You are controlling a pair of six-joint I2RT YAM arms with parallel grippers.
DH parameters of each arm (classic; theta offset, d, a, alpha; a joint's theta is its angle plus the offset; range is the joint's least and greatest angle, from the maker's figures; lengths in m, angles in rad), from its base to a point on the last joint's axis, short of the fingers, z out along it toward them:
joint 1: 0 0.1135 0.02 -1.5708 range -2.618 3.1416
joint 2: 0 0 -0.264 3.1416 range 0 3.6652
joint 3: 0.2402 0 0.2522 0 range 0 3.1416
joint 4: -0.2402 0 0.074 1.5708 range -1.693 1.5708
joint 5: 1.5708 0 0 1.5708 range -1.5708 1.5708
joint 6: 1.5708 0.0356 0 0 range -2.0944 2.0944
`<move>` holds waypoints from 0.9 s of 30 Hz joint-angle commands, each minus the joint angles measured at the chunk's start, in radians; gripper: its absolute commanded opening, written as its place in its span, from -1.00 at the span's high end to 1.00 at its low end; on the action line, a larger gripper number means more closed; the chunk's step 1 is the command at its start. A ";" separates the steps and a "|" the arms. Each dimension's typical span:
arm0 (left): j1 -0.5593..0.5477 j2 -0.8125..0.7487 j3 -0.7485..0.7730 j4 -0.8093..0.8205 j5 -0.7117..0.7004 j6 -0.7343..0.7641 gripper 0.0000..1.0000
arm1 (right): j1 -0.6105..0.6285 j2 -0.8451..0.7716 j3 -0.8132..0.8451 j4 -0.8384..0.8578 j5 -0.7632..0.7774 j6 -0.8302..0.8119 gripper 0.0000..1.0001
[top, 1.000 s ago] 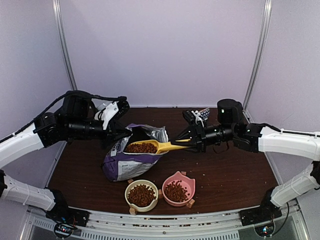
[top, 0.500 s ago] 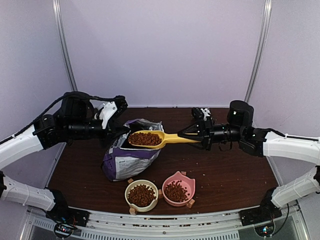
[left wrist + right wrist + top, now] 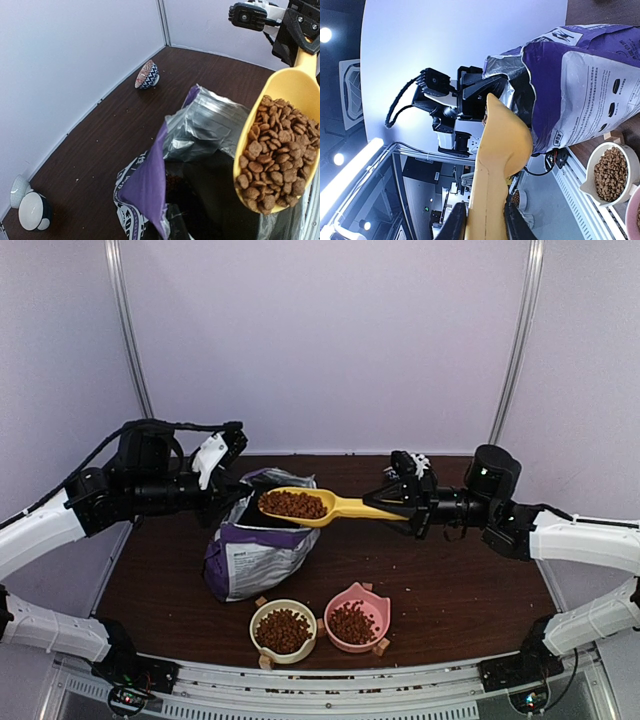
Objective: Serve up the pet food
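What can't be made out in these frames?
- Kibble in the yellow scoop: the right wrist view shows only the scoop's underside.
- What is left inside the purple bag: left wrist view, the interior is dark and the scoop overlaps it.
- Pink bowl: right wrist view, cut off by the bottom right corner.
- Bag print: top view, too small to read.

Crinkled purple plastic bag [image 3: 250, 560] with shiny silver foil lining; smooth, glossy yellow plastic scoop [image 3: 350, 506] holding matt, rough brown kibble pellets [image 3: 292, 504]; dark brown wood-grain table [image 3: 460, 580] with a faint sheen.
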 commanded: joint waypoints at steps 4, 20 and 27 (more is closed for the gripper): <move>0.024 -0.006 -0.016 0.058 -0.025 -0.014 1.00 | -0.007 -0.020 0.003 0.150 0.023 0.071 0.70; 0.066 0.001 -0.020 0.061 -0.017 -0.031 1.00 | -0.007 -0.113 -0.018 0.133 0.016 0.094 0.69; 0.106 0.013 -0.023 0.061 -0.049 -0.028 1.00 | -0.007 -0.226 -0.042 -0.009 0.003 0.037 0.70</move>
